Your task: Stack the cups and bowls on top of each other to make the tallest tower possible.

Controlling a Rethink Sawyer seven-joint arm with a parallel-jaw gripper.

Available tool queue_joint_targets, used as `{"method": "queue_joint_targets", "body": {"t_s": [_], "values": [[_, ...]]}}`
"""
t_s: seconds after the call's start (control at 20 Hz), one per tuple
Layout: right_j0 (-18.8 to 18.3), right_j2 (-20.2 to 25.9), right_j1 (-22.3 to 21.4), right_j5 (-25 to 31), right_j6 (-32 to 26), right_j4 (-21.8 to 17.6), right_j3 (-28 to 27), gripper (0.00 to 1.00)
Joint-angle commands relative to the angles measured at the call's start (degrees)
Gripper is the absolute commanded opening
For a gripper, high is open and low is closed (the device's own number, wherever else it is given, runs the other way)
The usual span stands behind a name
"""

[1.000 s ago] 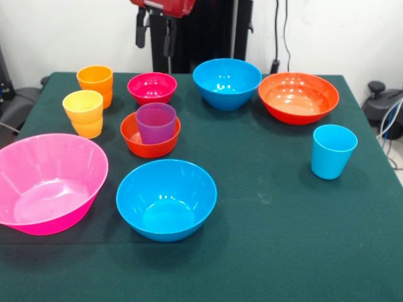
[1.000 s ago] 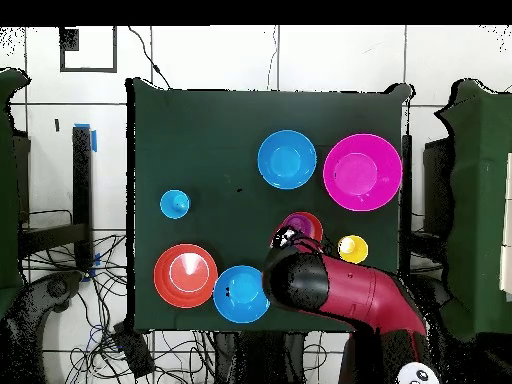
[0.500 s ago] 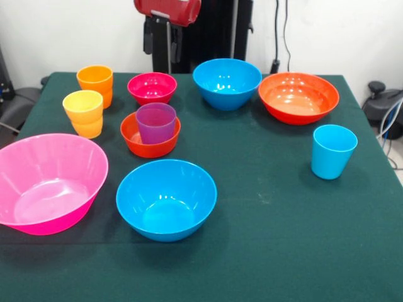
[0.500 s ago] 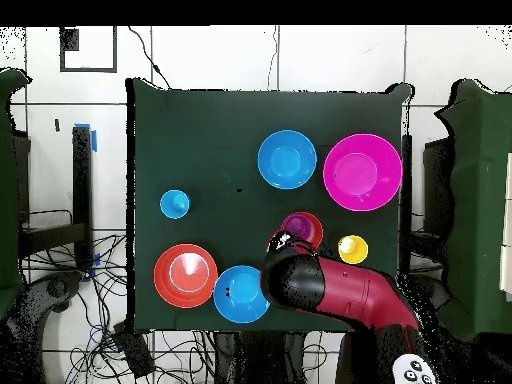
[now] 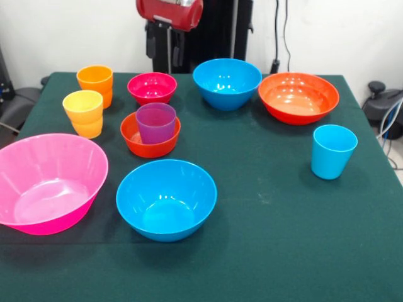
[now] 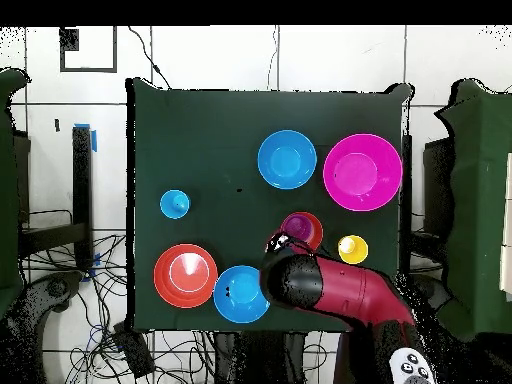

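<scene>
The tower was found barely begun: only the purple cup had been set upright inside the small orange-red bowl, and this pair was seen left of the middle of the surface in the front view, nearer the far edge than the near one. The small magenta bowl was not yet placed on top; it was seen standing by itself just behind the pair, close to the far edge.

Nothing else had been stacked. The orange cup and the yellow cup were placed just beside each other toward the far left corner. The translucent pink bowl was seen at the left edge, and one blue bowl was set just beside it, toward the near edge. The second blue bowl and the wide orange bowl were lined up along the far edge, and the light blue cup was left alone near the right edge.

The gripper was held high above the table, close to the magenta bowl, with its jaws spread apart and nothing carried between them.

By this showing, two of ten pieces were judged joined; eight were left to be added, the magenta bowl probably being the nearest candidate
</scene>
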Motion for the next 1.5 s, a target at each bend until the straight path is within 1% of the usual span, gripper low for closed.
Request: {"method": "queue_joint_targets", "body": {"t_s": [0.05, 0.2, 0.3, 0.45, 0.55, 0.7, 0.85, 1.1, 1.5], "values": [[0.1, 4.5, 8.7, -5.8, 5.9, 0.0, 0.9, 1.00], [-0.6, 5.4, 11.3, -7.1, 6.0, 0.5, 0.9, 1.00], [-0.5, 5.3, 12.8, -8.7, 6.8, 0.8, 1.0, 1.00], [-1.1, 6.1, 16.4, -10.1, 7.1, 1.3, 1.2, 1.00], [-0.8, 5.9, 18.9, -11.8, 7.6, 1.2, 1.0, 1.00], [0.1, 4.9, 21.0, -13.9, 8.5, 1.2, 0.4, 1.00], [1.4, 3.8, 21.3, -14.7, 9.2, 1.5, 0.2, 1.00], [2.0, 3.6, 21.4, -14.7, 9.4, 2.2, 0.8, 1.00], [4.1, 1.3, 19.5, -10.7, 8.8, 2.7, 0.5, 1.00]]}}
